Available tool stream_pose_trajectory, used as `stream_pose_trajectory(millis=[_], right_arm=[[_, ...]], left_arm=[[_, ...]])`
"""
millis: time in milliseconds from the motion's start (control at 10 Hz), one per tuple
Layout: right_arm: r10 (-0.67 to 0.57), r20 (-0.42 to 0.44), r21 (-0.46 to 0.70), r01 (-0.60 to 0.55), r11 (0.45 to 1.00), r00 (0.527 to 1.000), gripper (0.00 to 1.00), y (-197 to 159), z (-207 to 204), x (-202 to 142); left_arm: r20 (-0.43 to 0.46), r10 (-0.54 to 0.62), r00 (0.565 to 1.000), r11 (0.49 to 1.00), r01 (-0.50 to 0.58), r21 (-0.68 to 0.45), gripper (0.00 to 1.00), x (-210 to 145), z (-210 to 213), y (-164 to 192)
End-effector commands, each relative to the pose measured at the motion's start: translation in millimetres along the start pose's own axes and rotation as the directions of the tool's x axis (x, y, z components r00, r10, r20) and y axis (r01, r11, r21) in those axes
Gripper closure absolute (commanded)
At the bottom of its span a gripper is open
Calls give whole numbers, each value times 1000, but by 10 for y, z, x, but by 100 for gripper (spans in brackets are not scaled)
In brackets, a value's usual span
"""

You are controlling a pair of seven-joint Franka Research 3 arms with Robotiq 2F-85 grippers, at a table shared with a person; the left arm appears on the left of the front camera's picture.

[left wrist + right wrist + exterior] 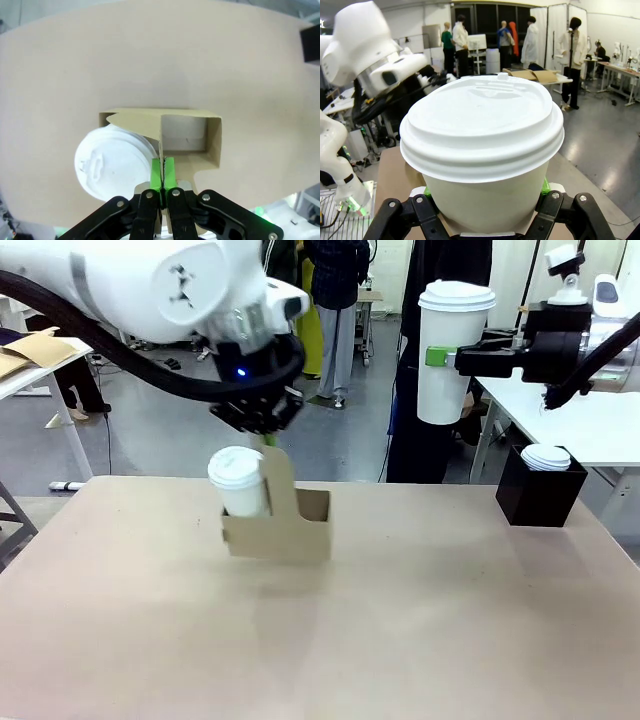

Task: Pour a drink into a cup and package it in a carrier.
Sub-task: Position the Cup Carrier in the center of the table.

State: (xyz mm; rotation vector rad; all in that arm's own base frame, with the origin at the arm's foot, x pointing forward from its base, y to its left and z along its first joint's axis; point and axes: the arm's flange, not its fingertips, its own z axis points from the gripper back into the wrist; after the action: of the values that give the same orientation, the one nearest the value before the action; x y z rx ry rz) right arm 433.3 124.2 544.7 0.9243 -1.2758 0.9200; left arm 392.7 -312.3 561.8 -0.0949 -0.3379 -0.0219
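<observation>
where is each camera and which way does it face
Front: between the arms, looking across the table; left pincer grips the carrier, right pincer the tall cup.
Left wrist: on that wrist, looking down past its own pincer at carrier and short cup.
Right wrist: on that wrist, looking along its own pincer at the tall cup; left arm beyond.
Shared: front and left wrist both show carrier and short cup.

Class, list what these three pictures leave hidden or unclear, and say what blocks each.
- Contents of the tall cup in the right gripper: its lid covers them, front and right wrist views.
- Contents of the shorter cup in the carrier: lidded too, left wrist view.
- Inside of the black box: its own wall, front view.
</observation>
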Motion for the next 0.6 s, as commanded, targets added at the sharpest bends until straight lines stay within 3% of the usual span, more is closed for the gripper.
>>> stream_pose_trajectory(millis=[0, 100, 500], right_arm=[[13, -2, -12, -13, 1000, 1000, 20, 4, -21, 30], [13, -2, -12, -13, 1000, 1000, 20, 4, -21, 30], [13, -2, -12, -13, 1000, 1000, 20, 4, -21, 30]], left_arm=[[24, -1, 1000, 1000, 2, -21, 98, -229, -177, -182], [10, 67, 998, 998, -67, -15, 98, -308, -265, -346], [-39, 23, 999, 999, -21, 41, 98, -594, -614, -700]])
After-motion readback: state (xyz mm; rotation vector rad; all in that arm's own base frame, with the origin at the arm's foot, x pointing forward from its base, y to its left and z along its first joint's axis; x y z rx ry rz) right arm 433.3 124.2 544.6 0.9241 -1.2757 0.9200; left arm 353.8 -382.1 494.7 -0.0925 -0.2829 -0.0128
